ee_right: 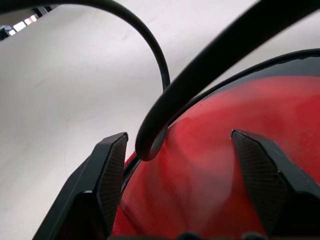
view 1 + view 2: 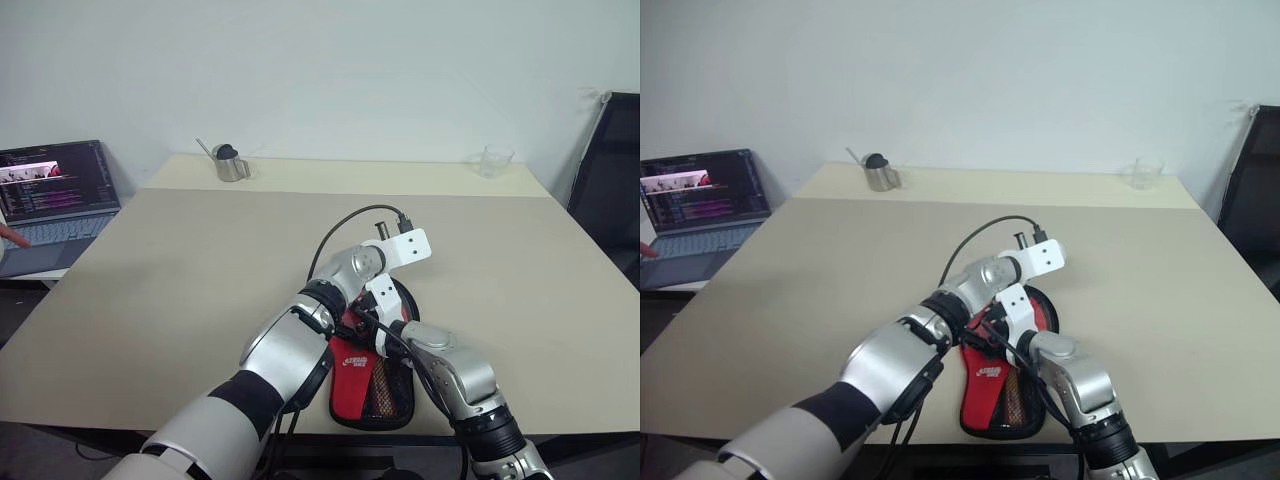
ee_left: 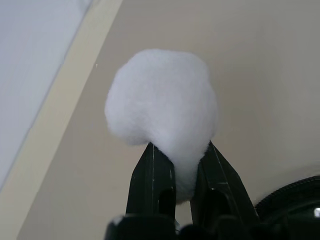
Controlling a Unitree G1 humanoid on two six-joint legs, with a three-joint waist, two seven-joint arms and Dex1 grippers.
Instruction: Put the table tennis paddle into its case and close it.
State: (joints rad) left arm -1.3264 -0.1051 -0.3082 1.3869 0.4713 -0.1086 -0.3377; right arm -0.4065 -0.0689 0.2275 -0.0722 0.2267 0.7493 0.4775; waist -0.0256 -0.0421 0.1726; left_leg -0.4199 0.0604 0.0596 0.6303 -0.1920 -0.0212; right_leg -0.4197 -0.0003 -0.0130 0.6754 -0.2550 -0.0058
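The black case (image 2: 375, 395) lies at the table's (image 2: 200, 260) near edge, its red panel with white lettering (image 2: 352, 362) facing up. My left gripper (image 3: 180, 150) hangs just above the case's round far end, shut on a white fluffy wad (image 3: 162, 100). My right gripper (image 1: 180, 135) stands open over the case, its fingers (image 1: 107, 170) wide apart with a smooth red surface (image 1: 210, 165) between them and the black rim (image 1: 280, 62) beyond. I cannot tell whether that red is the paddle's face or the case's panel. Black cables (image 1: 155, 125) cross in front.
An open laptop (image 2: 55, 195) sits on a side surface at the left, with a person's fingertip (image 2: 10, 237) by it. At the table's back stand a metal jug (image 2: 231, 163) and a clear cup (image 2: 494, 161). A black chair (image 2: 610, 180) is at the right.
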